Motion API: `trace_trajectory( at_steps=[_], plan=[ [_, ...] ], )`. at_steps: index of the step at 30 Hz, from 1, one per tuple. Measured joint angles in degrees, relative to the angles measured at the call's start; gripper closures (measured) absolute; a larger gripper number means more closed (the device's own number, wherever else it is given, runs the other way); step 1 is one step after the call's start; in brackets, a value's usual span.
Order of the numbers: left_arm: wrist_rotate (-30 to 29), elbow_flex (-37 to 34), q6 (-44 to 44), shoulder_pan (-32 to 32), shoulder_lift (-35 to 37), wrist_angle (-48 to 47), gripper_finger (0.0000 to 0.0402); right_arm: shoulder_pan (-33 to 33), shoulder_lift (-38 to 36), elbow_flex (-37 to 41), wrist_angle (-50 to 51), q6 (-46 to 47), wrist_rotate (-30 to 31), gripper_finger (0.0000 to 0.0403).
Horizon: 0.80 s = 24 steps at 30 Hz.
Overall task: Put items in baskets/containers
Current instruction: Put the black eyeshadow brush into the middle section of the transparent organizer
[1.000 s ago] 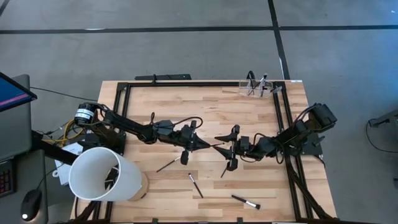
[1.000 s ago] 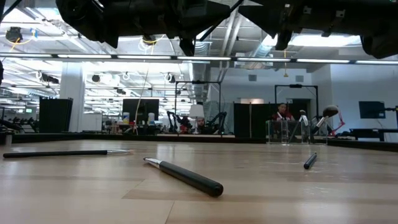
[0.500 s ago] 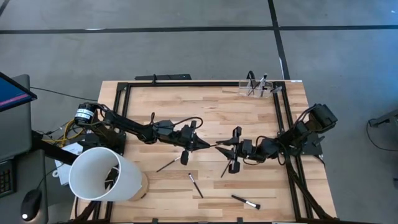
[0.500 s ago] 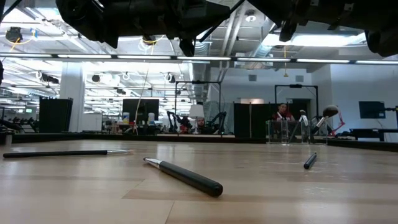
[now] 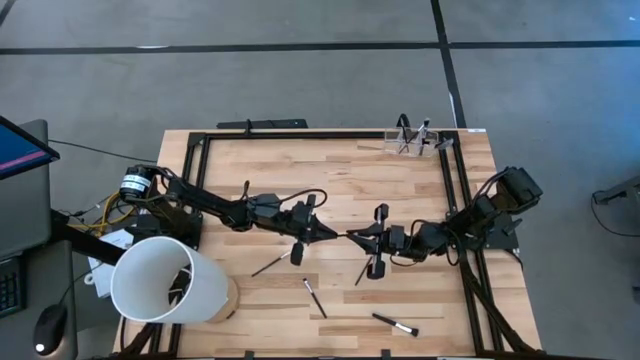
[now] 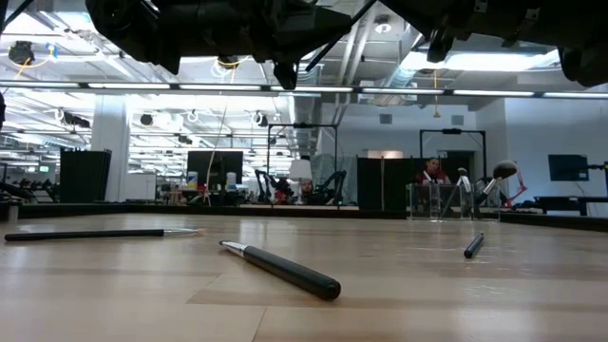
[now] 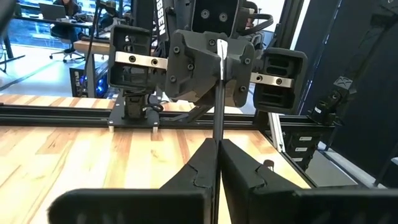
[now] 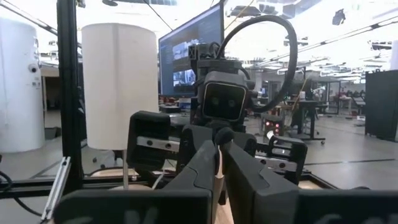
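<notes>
desk (image 5: pixel 330 170): pale wood planks, matt, grain seen | frame (image 5: pixel 300 134): black metal, matt | brush handle (image 6: pixel 290 270): black, smooth, slight sheen | holder (image 5: pixel 415 142): clear glossy plastic | lampshade (image 5: pixel 165 280): white, smooth, matt

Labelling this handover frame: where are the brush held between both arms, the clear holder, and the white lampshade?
held brush (image 7: pixel 218 102): left wrist view, mid handle.
clear holder (image 5: pixel 412 145): high view, front wall.
white lampshade (image 5: pixel 205 290): high view, outer side wall.

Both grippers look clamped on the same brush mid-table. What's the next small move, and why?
Probably open the left gripper: the right gripper is shut on the brush's other end, so it can carry it alone to the clear holder at the table's far edge.
</notes>
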<state>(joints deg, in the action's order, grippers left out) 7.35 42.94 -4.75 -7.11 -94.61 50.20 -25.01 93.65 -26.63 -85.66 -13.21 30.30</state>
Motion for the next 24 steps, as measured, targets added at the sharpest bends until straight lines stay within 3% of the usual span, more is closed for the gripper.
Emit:
trace_trajectory(
  at_steps=[11,15,19,24],
  plan=[
    [-4.4,0.0,0.1,0.1,0.1,-3.0,0.0293,-0.1,-0.4,0.0,1.4,0.5,7.0,0.0397],
    [-4.8,0.0,1.1,1.1,2.7,-3.8,0.0263,0.0,-4.5,0.0,11.7,1.1,14.5,0.0396],
    [-4.9,0.0,0.9,2.3,6.8,-11.1,0.0248,2.0,-11.4,0.0,23.1,1.9,21.8,0.0397],
    [-5.7,-2.6,0.9,2.0,9.3,-14.2,0.0248,9.9,-23.7,0.0,44.4,11.3,26.2,0.0393]
  ],
)
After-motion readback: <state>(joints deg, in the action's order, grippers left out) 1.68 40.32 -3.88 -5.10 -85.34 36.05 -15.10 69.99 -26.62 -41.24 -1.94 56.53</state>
